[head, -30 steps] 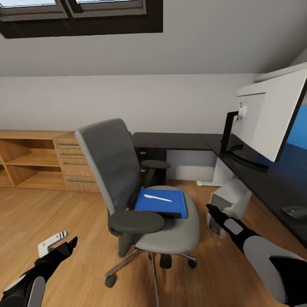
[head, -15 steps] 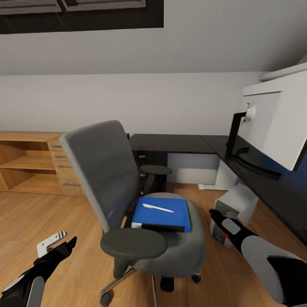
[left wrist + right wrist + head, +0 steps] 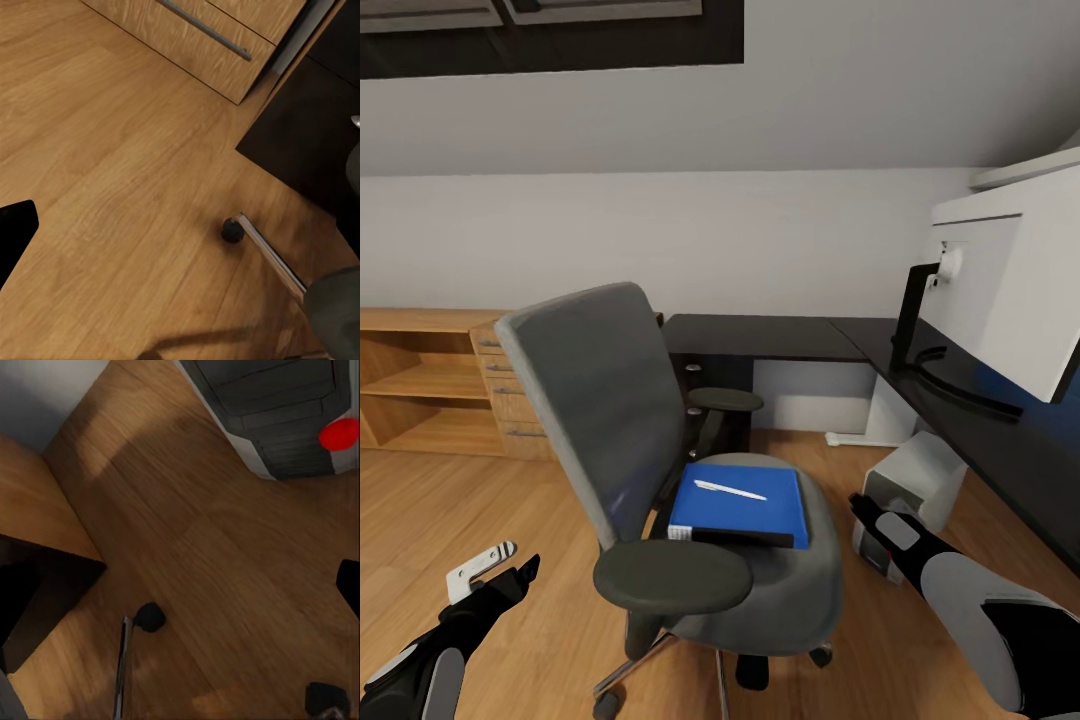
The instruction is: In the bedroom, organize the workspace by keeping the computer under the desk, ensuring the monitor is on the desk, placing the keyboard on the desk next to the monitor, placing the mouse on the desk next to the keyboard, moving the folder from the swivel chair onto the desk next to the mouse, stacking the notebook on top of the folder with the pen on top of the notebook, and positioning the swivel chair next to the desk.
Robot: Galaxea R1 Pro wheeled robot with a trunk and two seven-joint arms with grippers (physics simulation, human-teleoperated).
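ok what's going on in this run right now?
The robot faces the swivel chair, both arms low at its sides and holding nothing. The blue folder lies on the seat with the pen on top. The left gripper hangs over bare floor; the right gripper is near the computer on the floor by the desk. The monitor stands on the desk.

A white pen (image 3: 729,489) lies on the blue folder (image 3: 740,503) on the swivel chair (image 3: 670,470).
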